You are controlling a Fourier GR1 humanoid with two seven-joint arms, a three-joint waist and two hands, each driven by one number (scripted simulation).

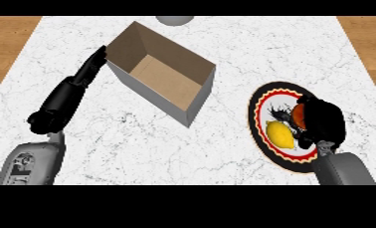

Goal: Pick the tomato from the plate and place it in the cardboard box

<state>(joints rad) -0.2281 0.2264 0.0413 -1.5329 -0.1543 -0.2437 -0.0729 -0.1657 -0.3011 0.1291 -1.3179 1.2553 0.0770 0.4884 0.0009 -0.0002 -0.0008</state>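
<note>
Fingers of the right hand (321, 122) curl over the round red tomato (300, 114) on the patterned plate (258, 103) near the surface's right edge; left hand (92, 65) fingers, straight, touch the open cardboard box (163, 75).

Bare counter (242, 48) btwn plate (258, 122) & box (163, 72)

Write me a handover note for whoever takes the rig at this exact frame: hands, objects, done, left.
Right hand: over the plate, fingers curled down on the tomato, of which only a red sliver shows. Whether it has lifted off the plate cannot be told.
Left hand: open, fingers straight, against the left wall of the cardboard box.
A lemon lies on the plate beside the tomato.
Done: reach to the tomato.
Left: lift it, carry it left to the box, which holds nothing visible, and release it inside.
</note>
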